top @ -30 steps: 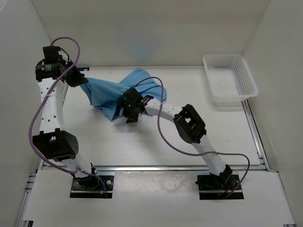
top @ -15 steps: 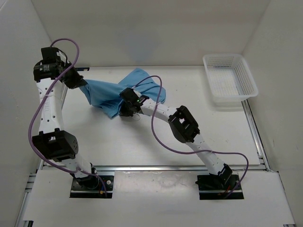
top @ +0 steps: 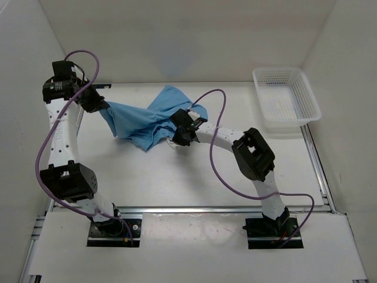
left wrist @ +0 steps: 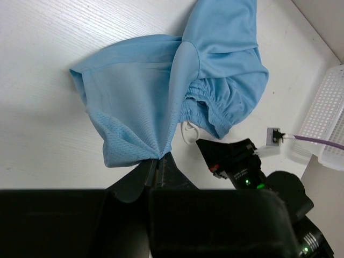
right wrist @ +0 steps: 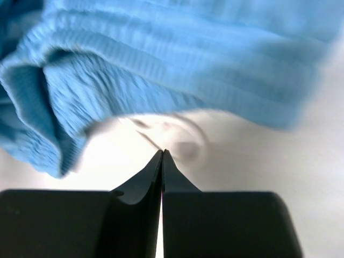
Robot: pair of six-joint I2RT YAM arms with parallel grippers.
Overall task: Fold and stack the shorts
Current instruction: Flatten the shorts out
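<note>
White tabletop [top: 147, 177], pale walls all round, and the right jaws have just slid rightward along the near edge of the sky-blue thin-fabric shorts [top: 144, 121], leaving the crumpled cloth about as wide as before. The left jaws are clamped on a mesh-textured hem, with fabric fanning out ahead of them. The right jaws are pressed together, the gathered elastic waistband [right wrist: 161, 64] just ahead. Whether they pinch the thin white drawstring [right wrist: 146, 137] at their tips is unclear. It looks like spreading, with folding not begun.
</note>
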